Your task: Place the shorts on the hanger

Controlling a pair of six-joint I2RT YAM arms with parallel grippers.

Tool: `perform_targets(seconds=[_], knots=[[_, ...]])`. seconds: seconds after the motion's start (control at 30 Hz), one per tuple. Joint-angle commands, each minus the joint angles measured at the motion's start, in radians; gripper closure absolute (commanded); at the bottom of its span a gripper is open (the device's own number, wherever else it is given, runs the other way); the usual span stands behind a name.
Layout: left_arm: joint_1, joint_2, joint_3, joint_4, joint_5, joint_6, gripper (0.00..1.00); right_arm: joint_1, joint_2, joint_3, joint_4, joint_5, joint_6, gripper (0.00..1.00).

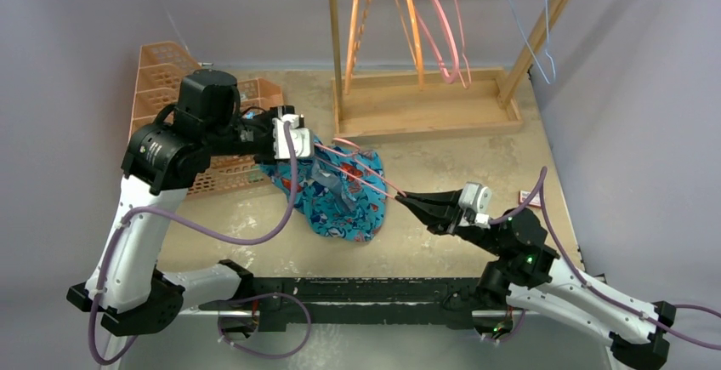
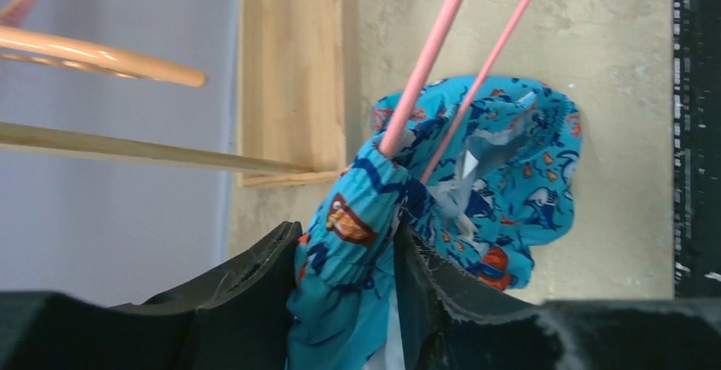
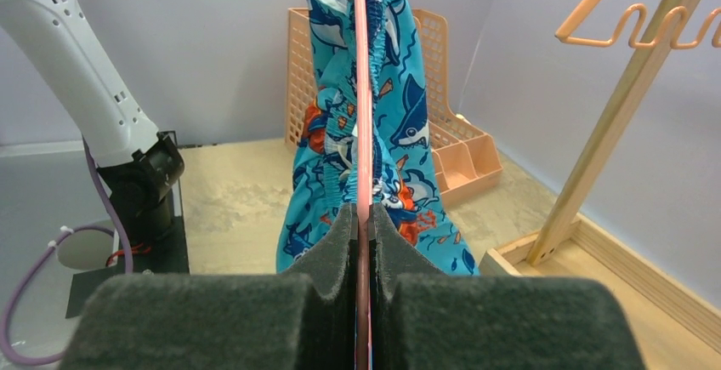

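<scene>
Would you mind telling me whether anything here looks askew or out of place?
The shorts are bunched in a crumpled wad around the pink hanger rather than hanging flat, with the left end effector at the waistband and the right end effector on the hanger.

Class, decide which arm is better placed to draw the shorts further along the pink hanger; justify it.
Left. The left gripper pinches the shorts by the waistband, where the hanger enters, so it can likely pull fabric along. The right gripper is shut on the hanger, steadying it.
</scene>
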Motion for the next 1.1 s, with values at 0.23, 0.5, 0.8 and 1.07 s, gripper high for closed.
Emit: perform_targets(seconds=[0.23,0.5,0.8,1.07], knots=[[-0.007,0.039,0.061,-0.039,0.247,0.008,0.87,-0.001,0.042,0.04,0.19,-0.05,-0.06,1.0],[-0.007,0.026,0.037,0.01,0.36,-0.023,0.81,-0.001,0.102,0.116,0.181,-0.088,-0.135,1.0],[-0.009,0.023,0.022,-0.007,0.307,-0.021,1.0,0.0,0.061,0.121,0.163,0.0,-0.128,1.0],[-0.009,-0.151,-0.244,0.521,0.108,-0.369,1.0,0.0,-0.004,0.168,-0.023,0.304,0.198,0.52]])
